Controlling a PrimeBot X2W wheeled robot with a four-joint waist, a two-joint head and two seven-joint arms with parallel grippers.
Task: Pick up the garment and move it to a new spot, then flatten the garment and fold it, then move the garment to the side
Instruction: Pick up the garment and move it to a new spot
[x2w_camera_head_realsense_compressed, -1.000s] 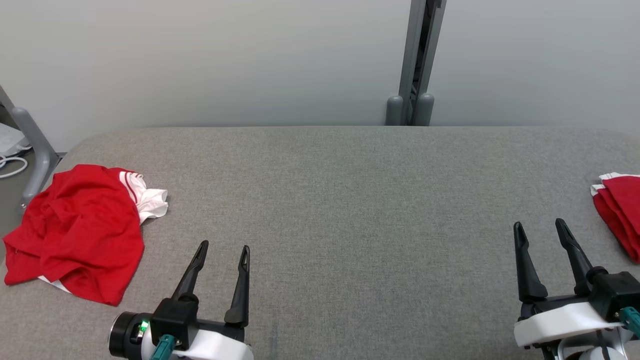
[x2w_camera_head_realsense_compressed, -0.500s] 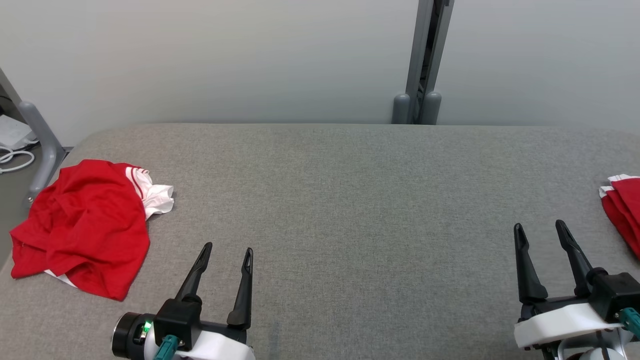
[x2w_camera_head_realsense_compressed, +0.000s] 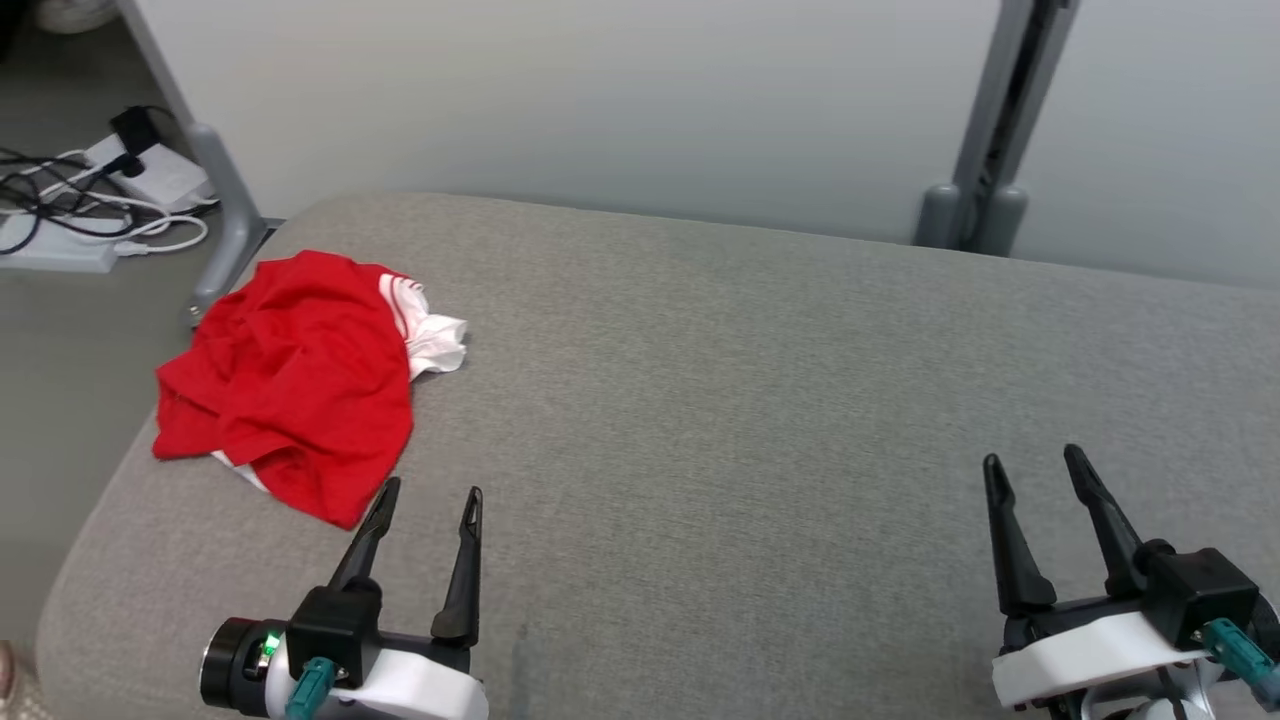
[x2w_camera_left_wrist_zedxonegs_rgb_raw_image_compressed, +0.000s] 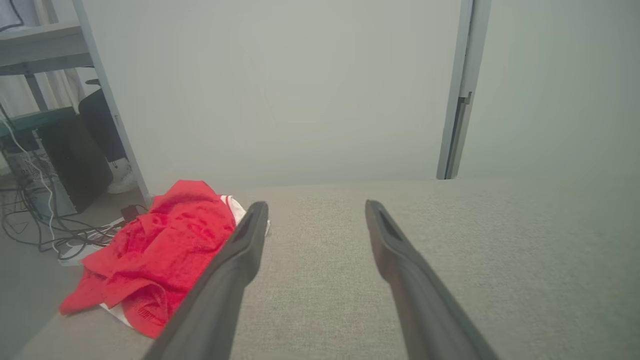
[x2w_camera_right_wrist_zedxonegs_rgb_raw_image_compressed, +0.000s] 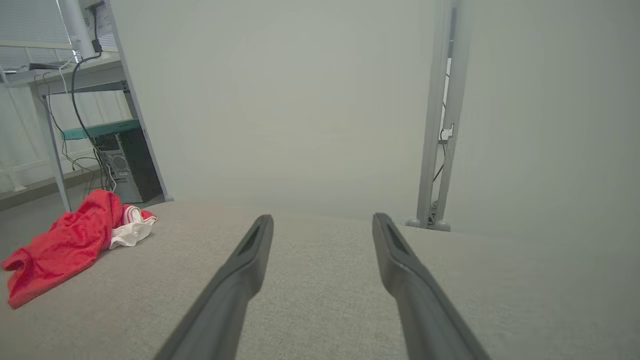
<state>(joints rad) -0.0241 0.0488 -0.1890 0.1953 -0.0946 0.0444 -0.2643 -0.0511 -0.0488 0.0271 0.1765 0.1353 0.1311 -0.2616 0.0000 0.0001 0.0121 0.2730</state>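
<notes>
Red cloth with white trim, the garment (x2w_camera_head_realsense_compressed: 290, 385) lies crumpled in a loose heap on the far left part of the table (x2w_camera_head_realsense_compressed: 720, 400), close to its rounded left edge. A bunched white piece with red stripes sticks out at the heap's far right side. The table is covered in grey woven fabric.

The left gripper (x2w_camera_head_realsense_compressed: 433, 488) is at the near left, over the table, with its two dark fingers spread apart and nothing between them. Its left finger points up just beside the near corner of the heap. It does not touch the cloth.

The right gripper (x2w_camera_head_realsense_compressed: 1032, 456) is at the near right, well apart from the garment. Its fingers are also spread wide with only bare grey fabric between them.

A pale wall (x2w_camera_head_realsense_compressed: 600, 100) runs behind the table, with a grey post (x2w_camera_head_realsense_compressed: 985, 150) standing against it at the far right. On the floor (x2w_camera_head_realsense_compressed: 60, 330) at the far left lie tangled cables (x2w_camera_head_realsense_compressed: 90, 210), beside a slanted grey metal leg (x2w_camera_head_realsense_compressed: 225, 200).
</notes>
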